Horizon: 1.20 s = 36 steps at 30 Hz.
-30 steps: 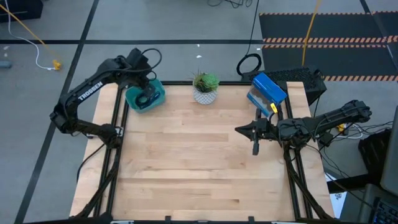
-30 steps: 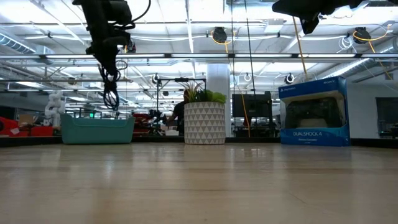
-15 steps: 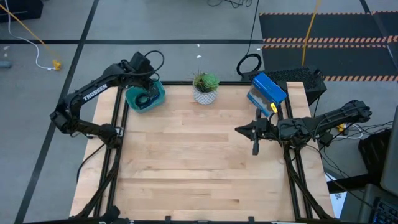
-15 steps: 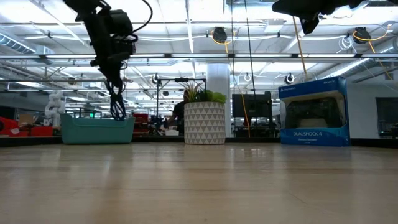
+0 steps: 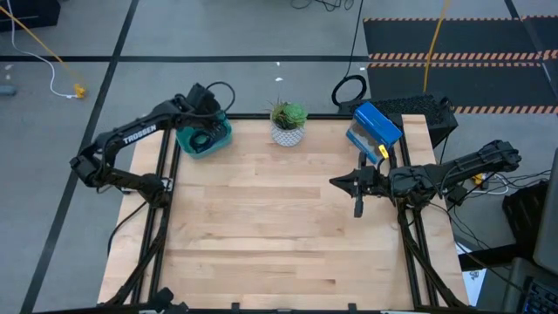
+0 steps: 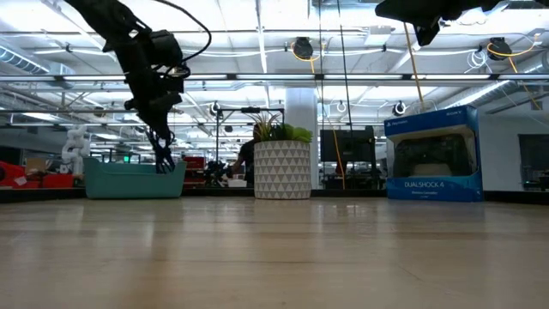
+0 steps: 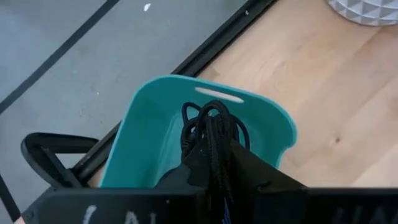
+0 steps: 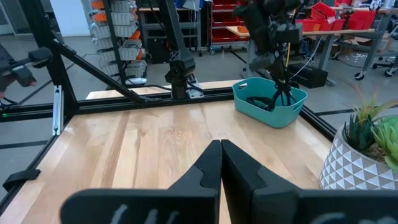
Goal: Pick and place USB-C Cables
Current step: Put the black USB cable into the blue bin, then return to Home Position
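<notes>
My left gripper (image 7: pixel 214 149) hangs over the teal bin (image 7: pixel 149 130) at the table's far left corner, shut on a black USB-C cable (image 7: pixel 211 121). In the low view the cable's lower end (image 6: pixel 162 160) dips behind the bin's rim (image 6: pixel 133 163). More black cable (image 8: pixel 260 101) lies in the bin (image 5: pixel 219 138). No purple-blue cable shows. My right gripper (image 5: pixel 357 199) waits shut above the table's right side, touching nothing. My left gripper pinches the black cable bundle (image 7: pixel 217 163) between its two fingers, coming from above and slanting down toward the bin. The cable's loops (image 7: pixel 205 118) hang below the fingers into the bin. Whether they rest on its floor, I cannot tell.
A potted plant in a white patterned pot (image 5: pixel 288 128) stands at the far edge's middle. A blue DualShock box (image 5: pixel 377 126) sits at the far right corner. The bare wooden tabletop (image 5: pixel 261 227) spreads between both arms toward the near edge.
My left gripper has come down toward the teal bin, shifting a little toward the table's right and tipping over. It has stayed shut. The hanging black cable has gone from above the bin's rim down into it.
</notes>
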Each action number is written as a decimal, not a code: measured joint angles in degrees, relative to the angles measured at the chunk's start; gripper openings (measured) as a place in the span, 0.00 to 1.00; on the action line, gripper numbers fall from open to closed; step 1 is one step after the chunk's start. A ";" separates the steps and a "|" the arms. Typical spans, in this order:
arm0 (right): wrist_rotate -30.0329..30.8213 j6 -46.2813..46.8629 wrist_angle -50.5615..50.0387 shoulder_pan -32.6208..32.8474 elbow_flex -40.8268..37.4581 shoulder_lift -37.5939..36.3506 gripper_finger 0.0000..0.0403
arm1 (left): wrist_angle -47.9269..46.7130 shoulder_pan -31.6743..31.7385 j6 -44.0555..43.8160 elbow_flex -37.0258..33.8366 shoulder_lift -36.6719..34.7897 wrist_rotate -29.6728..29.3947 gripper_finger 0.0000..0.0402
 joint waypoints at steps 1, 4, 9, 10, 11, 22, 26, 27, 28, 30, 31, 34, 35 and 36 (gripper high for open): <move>0.00 0.00 0.00 0.00 0.00 0.00 0.00 | 0.60 0.00 -0.04 -0.51 0.00 -0.02 0.08; 0.00 0.00 0.00 0.00 0.00 0.00 0.00 | 0.63 0.00 -0.72 -1.34 0.00 -0.50 0.13; 0.00 0.00 0.02 0.00 0.00 0.00 0.00 | -0.85 0.02 -3.05 -1.34 0.00 -2.59 0.25; 0.00 0.00 0.02 0.00 0.00 0.00 0.00 | -0.97 0.02 -3.02 -1.34 0.00 -2.65 0.28; 0.00 0.00 0.02 0.00 0.00 0.00 0.00 | -1.22 0.02 -2.91 -1.34 -0.02 -2.67 0.31; 0.00 -0.01 0.02 0.00 0.00 0.00 0.00 | -8.20 0.00 -1.98 -1.34 0.00 -9.64 0.48; 0.00 -0.01 0.02 0.00 0.00 0.00 0.00 | -10.63 -0.36 -3.29 -1.34 -0.18 -9.93 0.48; 0.00 -0.01 0.02 0.00 0.00 0.00 0.00 | -10.96 -0.74 -3.63 -1.34 -0.49 -9.96 0.47; 0.00 -0.02 0.02 -0.01 0.00 0.00 0.00 | -11.42 -1.15 -3.93 -1.34 -1.03 -9.79 0.47; 0.00 -0.02 0.02 0.00 0.00 0.00 0.00 | -12.00 -2.25 -4.64 -1.34 -2.65 -9.00 0.45; 0.00 -0.04 0.02 0.00 0.00 0.00 0.00 | -12.04 -3.05 -5.10 -1.34 -3.75 -8.40 0.44; 0.00 -0.04 0.02 0.00 0.00 0.00 0.00 | -12.82 -6.10 -6.50 -1.34 -8.14 -6.36 0.40; 0.00 -0.04 0.02 0.00 0.00 0.00 0.00 | -12.83 -7.35 -6.97 -1.34 -9.87 -5.87 0.39; 0.00 -0.04 0.02 -0.01 0.00 0.00 0.00 | -12.87 -8.67 -7.52 -1.34 -11.59 -5.55 0.37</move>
